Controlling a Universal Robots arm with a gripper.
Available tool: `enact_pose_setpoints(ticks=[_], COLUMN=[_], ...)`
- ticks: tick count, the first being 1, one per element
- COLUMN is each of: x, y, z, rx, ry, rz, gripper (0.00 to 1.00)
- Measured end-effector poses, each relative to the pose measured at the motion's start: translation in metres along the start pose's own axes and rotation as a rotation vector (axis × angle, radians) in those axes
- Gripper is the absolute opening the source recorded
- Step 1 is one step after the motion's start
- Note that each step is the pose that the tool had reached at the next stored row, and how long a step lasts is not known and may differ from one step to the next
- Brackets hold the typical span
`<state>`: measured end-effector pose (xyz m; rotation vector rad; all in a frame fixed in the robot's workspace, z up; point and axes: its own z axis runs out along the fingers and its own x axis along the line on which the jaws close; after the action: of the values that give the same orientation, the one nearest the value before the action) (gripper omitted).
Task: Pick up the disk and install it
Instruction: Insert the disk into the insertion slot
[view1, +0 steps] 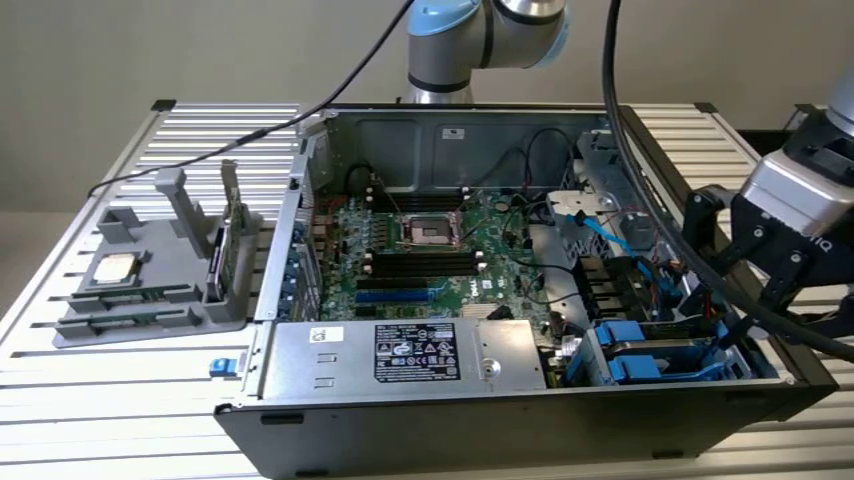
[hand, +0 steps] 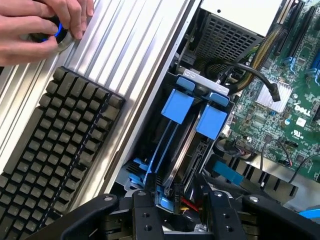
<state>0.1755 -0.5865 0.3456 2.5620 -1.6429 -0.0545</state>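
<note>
Pretty bright, even light, soft shadows. Exterior view: case front (view1: 507, 440) at 6 o'clock sits dark, ribbed table (view1: 120, 400) at 8 o'clock glares pale.

A hand (hand: 30, 27) and a keyboard (hand: 55, 150) are cut off by the edge. Its fingers (hand: 75, 17) hide most of a small blue-lit thing (hand: 59, 31).

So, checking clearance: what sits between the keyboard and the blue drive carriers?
Wrist view: ribbed metal table and the computer case's side wall lie between keyboard and blue drive carriers.
</note>
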Motion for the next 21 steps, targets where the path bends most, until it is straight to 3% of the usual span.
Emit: enact_pose_setpoints(ticks=[6, 13, 15, 21], x=[0.0045, 0.0057, 0.0070, 0.0085], y=[0.0014, 0.0010, -0.0001, -0.0004], z=[0.0057, 0.0081, 0.0080, 0.0080], rx=[0.0042, 0.0181, 0.0193, 0.0194], ry=[-0.0120, -0.0467, -0.0495, -0.0497], rz=[0.018, 0.041, 0.042, 0.043], gripper=[0.43, 0.43, 0.43, 0.43])
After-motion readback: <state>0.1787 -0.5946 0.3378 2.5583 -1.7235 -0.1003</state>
